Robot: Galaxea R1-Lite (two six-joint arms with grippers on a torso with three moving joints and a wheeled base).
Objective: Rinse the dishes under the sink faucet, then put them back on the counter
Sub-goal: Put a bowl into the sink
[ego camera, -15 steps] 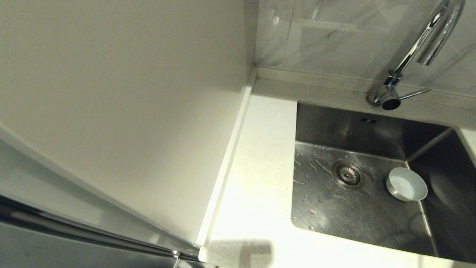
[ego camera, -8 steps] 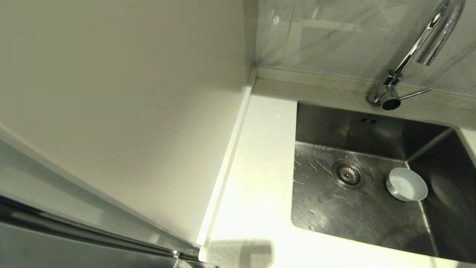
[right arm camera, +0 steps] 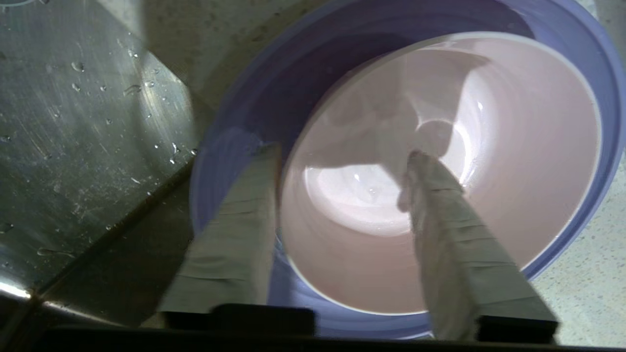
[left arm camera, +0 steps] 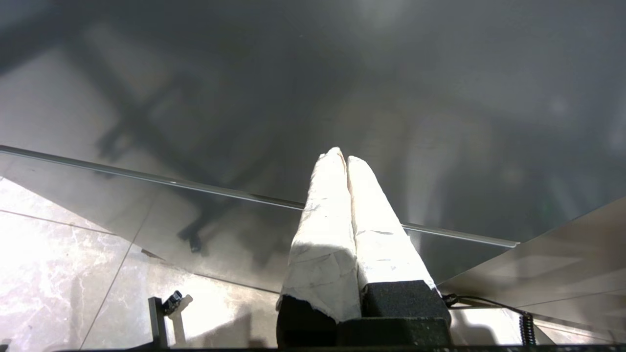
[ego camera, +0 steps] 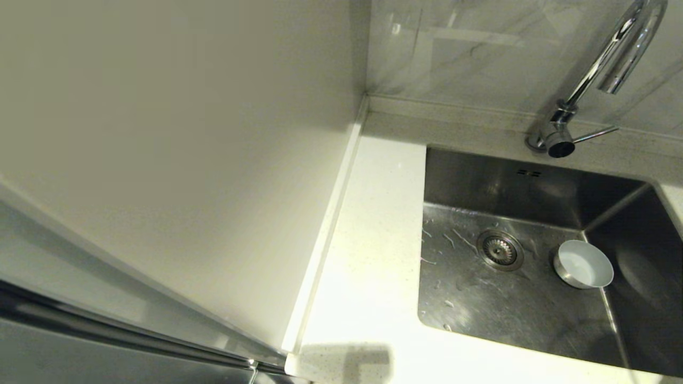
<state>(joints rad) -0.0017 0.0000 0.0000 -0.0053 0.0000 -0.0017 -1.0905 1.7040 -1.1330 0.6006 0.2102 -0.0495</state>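
Observation:
In the right wrist view a pale pink bowl (right arm camera: 455,146) sits inside a wider lilac plate (right arm camera: 244,98) on the speckled counter (right arm camera: 587,293), right beside the sink wall (right arm camera: 73,122). My right gripper (right arm camera: 342,154) is open and straddles the bowl's rim, with one finger outside over the plate and the other inside the bowl. A pale blue-green bowl (ego camera: 582,264) stands upright in the sink (ego camera: 496,304), right of the drain. The chrome faucet (ego camera: 603,69) arches over the back right. My left gripper (left arm camera: 341,156) is shut on nothing, parked low. Neither arm shows in the head view.
A cream wall panel (ego camera: 187,160) fills the left, with a narrow counter strip (ego camera: 373,240) between it and the sink. Water drops lie on the sink floor near the drain strainer (ego camera: 500,249). Below the left gripper are a steel panel (left arm camera: 220,225) and floor tiles (left arm camera: 58,264).

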